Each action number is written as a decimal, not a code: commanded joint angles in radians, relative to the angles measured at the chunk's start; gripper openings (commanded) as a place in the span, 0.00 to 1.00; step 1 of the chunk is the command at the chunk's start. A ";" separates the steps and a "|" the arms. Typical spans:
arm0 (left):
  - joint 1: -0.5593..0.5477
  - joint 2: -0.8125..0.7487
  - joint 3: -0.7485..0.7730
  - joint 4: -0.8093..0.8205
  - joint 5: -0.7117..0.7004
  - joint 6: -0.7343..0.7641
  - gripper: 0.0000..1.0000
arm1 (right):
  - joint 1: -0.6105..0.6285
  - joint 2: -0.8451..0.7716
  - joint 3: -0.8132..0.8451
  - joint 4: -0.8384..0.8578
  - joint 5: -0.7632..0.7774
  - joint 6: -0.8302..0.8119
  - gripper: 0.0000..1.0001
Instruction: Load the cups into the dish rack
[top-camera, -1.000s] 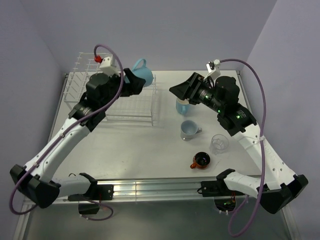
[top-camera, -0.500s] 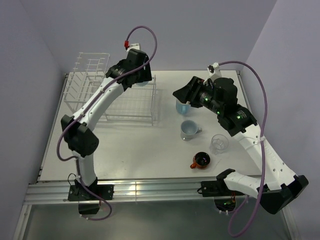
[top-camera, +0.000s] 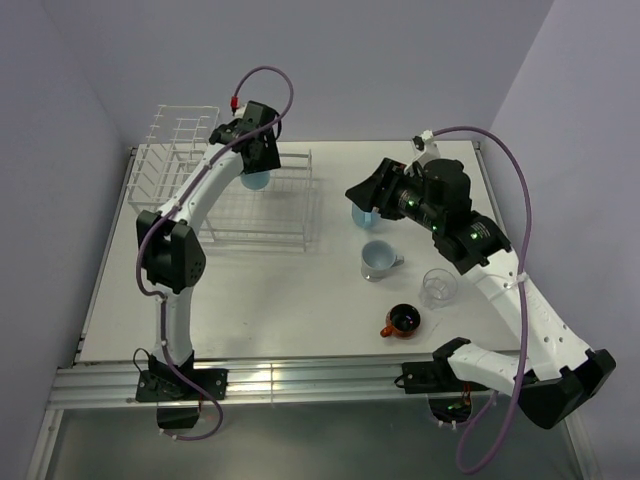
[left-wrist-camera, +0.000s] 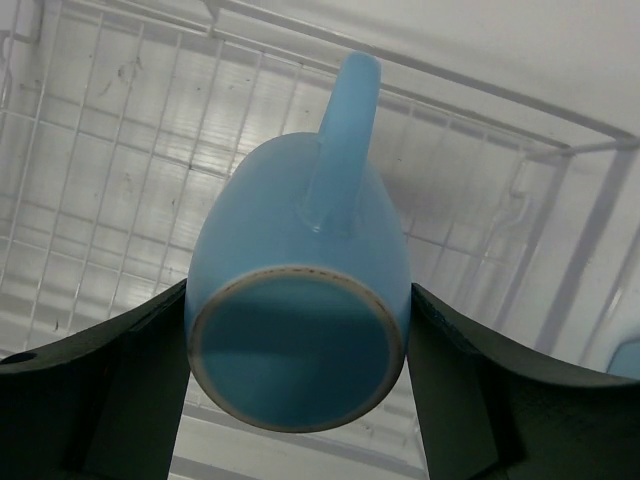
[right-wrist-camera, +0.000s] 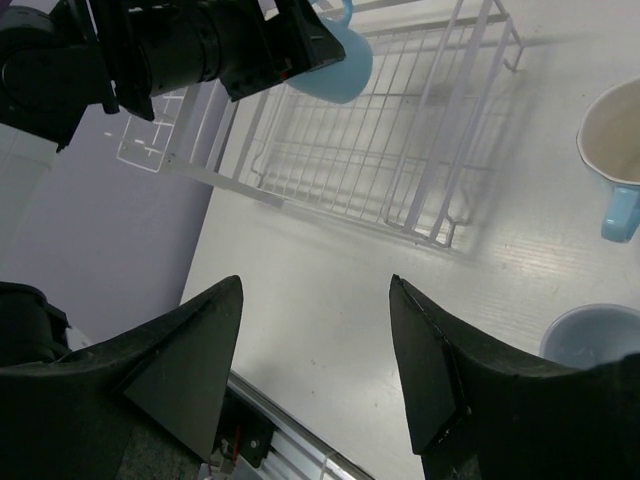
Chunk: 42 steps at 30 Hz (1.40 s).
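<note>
My left gripper (top-camera: 256, 166) is shut on a light blue mug (top-camera: 255, 181), holding it bottom toward the wrist over the low tray of the white wire dish rack (top-camera: 285, 238). In the left wrist view the mug (left-wrist-camera: 300, 300) sits between both fingers, handle pointing away, with rack wires (left-wrist-camera: 100, 150) below. My right gripper (top-camera: 362, 190) is open and empty, above a second light blue mug (top-camera: 362, 215). A pale grey-blue mug (top-camera: 378, 259), a clear tumbler (top-camera: 438, 286) and an orange-red cup (top-camera: 404, 320) stand on the table. The right wrist view shows the open right gripper (right-wrist-camera: 315, 285), the rack (right-wrist-camera: 380, 150) and the held mug (right-wrist-camera: 335, 55).
The rack's taller upright grid (top-camera: 175, 140) stands at the far left by the wall. The right wrist view shows the second light blue mug (right-wrist-camera: 615, 150) and the grey-blue mug (right-wrist-camera: 590, 335) at its right edge. A metal rail (top-camera: 300, 380) runs along the table's near edge.
My left arm has stretched out and brought the light blue mug from above the rack's far edge down over the rack's tray. My right gripper has barely shifted.
</note>
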<state>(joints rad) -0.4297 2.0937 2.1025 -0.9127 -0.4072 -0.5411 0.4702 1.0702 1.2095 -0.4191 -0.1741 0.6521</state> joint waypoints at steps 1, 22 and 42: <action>0.019 0.021 0.059 0.026 0.004 -0.026 0.00 | -0.005 -0.018 -0.016 0.028 -0.004 -0.019 0.68; 0.124 0.098 0.060 0.015 0.080 -0.080 0.00 | -0.005 -0.016 -0.034 0.026 -0.001 -0.035 0.68; 0.117 0.085 0.013 0.043 0.045 -0.102 0.64 | -0.005 -0.018 -0.039 0.026 0.005 -0.043 0.68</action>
<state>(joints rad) -0.3027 2.2215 2.1109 -0.9249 -0.3305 -0.6243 0.4702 1.0698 1.1706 -0.4198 -0.1768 0.6292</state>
